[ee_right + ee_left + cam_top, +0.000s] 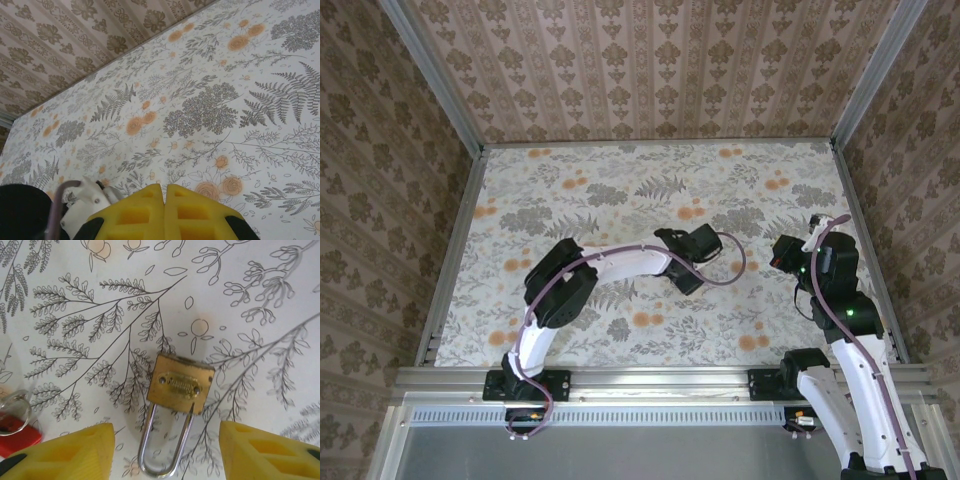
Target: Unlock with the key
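The left tool point(163, 452) is hovering open astride the shackle of the padlock point(181, 384), the right tool point(164, 210) is sitting closed and empty, and the key point(17, 437) is lying unheld on the desk point(260, 285) nearby, leaving pickup, insertion and turning outstanding.

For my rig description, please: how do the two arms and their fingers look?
The left arm and right arm have white links, black joints and a purple cable each. Their fingers are yellow with square recesses.

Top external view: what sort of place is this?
Probably a robot test enclosure: wallpapered walls box in the floral table, with an aluminium frame rail along its near edge.
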